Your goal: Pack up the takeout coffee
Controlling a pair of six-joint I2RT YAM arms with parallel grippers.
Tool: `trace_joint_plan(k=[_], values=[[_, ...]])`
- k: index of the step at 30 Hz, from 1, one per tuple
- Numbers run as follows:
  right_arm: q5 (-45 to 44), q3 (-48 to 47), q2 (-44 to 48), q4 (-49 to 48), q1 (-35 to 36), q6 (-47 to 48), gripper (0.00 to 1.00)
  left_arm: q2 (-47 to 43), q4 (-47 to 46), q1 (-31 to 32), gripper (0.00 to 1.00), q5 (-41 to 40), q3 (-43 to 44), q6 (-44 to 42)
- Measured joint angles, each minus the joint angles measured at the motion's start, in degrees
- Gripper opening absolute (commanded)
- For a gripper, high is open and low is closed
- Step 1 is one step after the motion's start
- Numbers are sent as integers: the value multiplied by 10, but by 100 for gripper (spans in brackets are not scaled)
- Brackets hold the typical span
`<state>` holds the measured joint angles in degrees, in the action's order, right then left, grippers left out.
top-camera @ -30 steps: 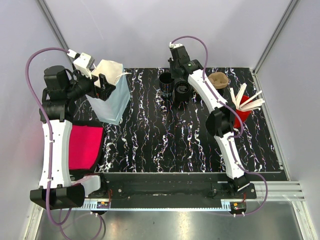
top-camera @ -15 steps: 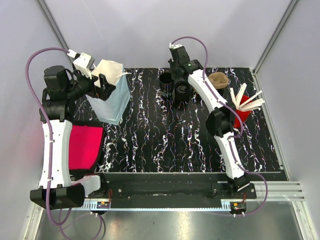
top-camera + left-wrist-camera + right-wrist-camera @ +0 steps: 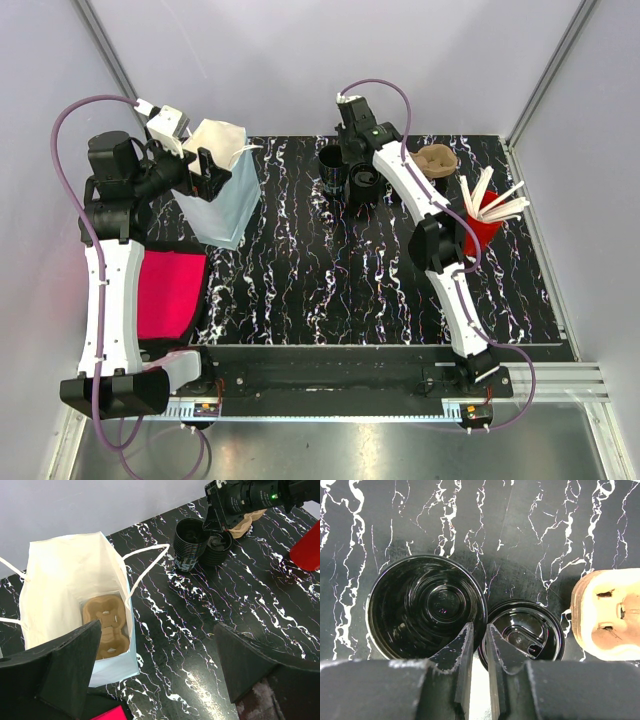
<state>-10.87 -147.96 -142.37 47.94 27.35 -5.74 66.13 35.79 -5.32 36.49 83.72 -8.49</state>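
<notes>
A white paper bag (image 3: pixel 65 575) stands open at the back left (image 3: pixel 222 190), with a brown pulp cup carrier (image 3: pixel 105 625) lying at its bottom. My left gripper (image 3: pixel 157 630) hovers open beside the bag's mouth (image 3: pixel 200 165), holding nothing. At the back centre stands a stack of black cups (image 3: pixel 331 165) (image 3: pixel 425 605), and touching it on the right is a stack of black lids (image 3: pixel 525 635) (image 3: pixel 218 545). From above, my right gripper (image 3: pixel 479 626) is shut on the top cup's rim, one finger inside the cup and one between cup and lids.
A second brown pulp carrier (image 3: pixel 437 160) (image 3: pixel 607 615) lies right of the lids. A red cup (image 3: pixel 485 220) holding wooden stirrers stands at the right edge. A pink cloth (image 3: pixel 165 295) lies at the front left under the left arm.
The right gripper has narrowed slightly on the cup rim and has moved down a little. The left arm and bag are still.
</notes>
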Motion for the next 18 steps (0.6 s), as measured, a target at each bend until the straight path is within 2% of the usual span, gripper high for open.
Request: trace_joint_plan(k=[18], values=[[-1, -10, 0, 0, 0, -1, 20, 0, -6, 0, 99, 0, 0, 0]])
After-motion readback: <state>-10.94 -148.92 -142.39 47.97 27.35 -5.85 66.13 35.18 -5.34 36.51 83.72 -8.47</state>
